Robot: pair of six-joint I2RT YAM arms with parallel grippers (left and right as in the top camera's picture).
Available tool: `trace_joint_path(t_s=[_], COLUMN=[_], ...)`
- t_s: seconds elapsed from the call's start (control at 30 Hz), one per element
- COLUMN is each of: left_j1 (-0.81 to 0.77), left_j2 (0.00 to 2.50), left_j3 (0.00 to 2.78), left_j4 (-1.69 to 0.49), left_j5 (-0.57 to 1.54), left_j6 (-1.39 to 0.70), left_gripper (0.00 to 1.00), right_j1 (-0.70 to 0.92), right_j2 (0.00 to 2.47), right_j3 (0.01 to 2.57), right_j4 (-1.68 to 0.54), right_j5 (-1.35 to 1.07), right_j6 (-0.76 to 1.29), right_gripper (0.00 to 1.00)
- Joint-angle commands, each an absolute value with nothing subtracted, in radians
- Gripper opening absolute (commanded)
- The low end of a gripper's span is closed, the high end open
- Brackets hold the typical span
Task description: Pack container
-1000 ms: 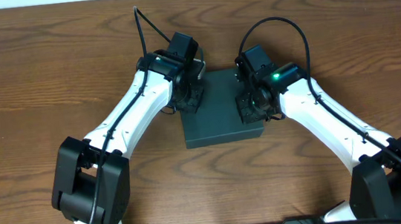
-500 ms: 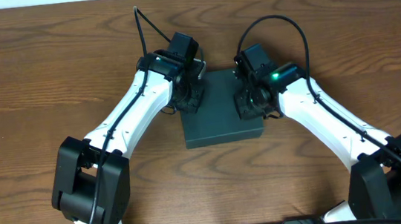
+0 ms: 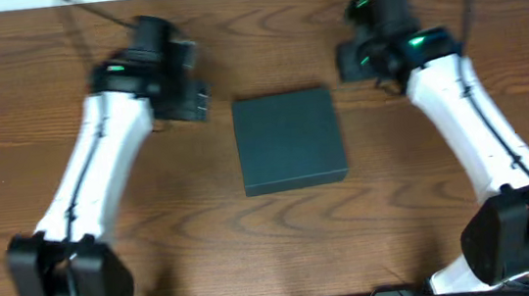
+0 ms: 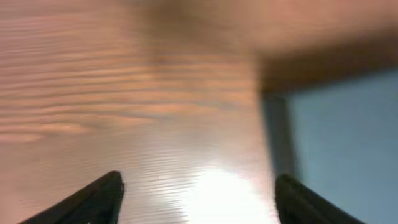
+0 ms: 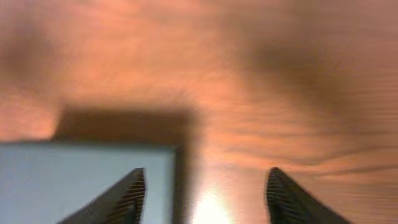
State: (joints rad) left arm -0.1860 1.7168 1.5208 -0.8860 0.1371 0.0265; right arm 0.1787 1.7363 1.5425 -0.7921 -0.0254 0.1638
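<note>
1. Looking down from overhead, the box (image 3: 288, 141) lies flat in the middle of the wooden table (image 3: 275, 250). Its lid is down and its top is one plain dark teal face.
2. Over on its left, the left gripper (image 3: 191, 101) hangs beside the box's far-left corner. It is near the box but not touching, with a strip of bare wood between them.
3. From the left wrist the picture is blurred, but the two fingers (image 4: 102, 199) are spread wide. Only shiny tabletop shows between them, and nothing is held.
4. In that same view the box fills the right side, beyond the right-hand finger and outside the gap.
5. Across the table, the right gripper (image 3: 354, 60) sits off the box's far-right corner. It is also clear of the box, with wood showing between them.
6. From the right wrist, also blurred, its fingers (image 5: 124, 199) are parted wide and grip nothing.
7. The box's corner shows at the lower left of that view, partly behind the left-hand finger. The rest of the gap is bare wood.
8. Neither gripper touches the box, which lies between the two and a little nearer the robot than either.
</note>
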Motion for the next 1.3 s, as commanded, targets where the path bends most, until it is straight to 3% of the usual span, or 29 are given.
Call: trace_joint_path(t_s=[0.0,0.13,0.33,0.53,0.67,0.87,1.03,1.27], left_j1=[-0.089,-0.050,-0.072,-0.101,-0.122,-0.154,-0.162,-0.162], left_j2=[1.692,1.667,1.499,1.258,1.086,0.835,0.686,0.677], left_j3=[1.540,1.539,1.473,1.289,1.126,0.910,0.808,0.804], left_j4=[-0.916,-0.978,-0.979,-0.951,-0.888,-0.760,-0.689,-0.721], left_j5=[0.113,0.034,0.003,0.010,0.010,0.010,0.010,0.010], left_j6=[0.052,0.051,0.046,0.047,0.052,0.059,0.059,0.059], left_gripper=[0.85,0.96,1.00,0.99,0.99,0.99,0.99,0.98], right_j1=[0.065,-0.040,-0.117,-0.108,-0.086,-0.018,0.039,0.044], right_j2=[1.729,1.711,1.570,1.307,1.107,0.831,0.687,0.676], right_j3=[1.575,1.584,1.499,1.184,0.963,0.804,0.759,0.736], right_j4=[-0.815,-0.901,-0.917,-0.803,-0.752,-0.715,-0.742,-0.789], right_j5=[-0.012,-0.010,0.003,0.004,0.016,0.075,0.169,0.120], right_j6=[0.114,0.130,0.138,0.179,0.164,0.067,0.030,0.032], right_gripper=[0.60,0.59,0.63,0.67,0.73,0.99,0.99,0.99])
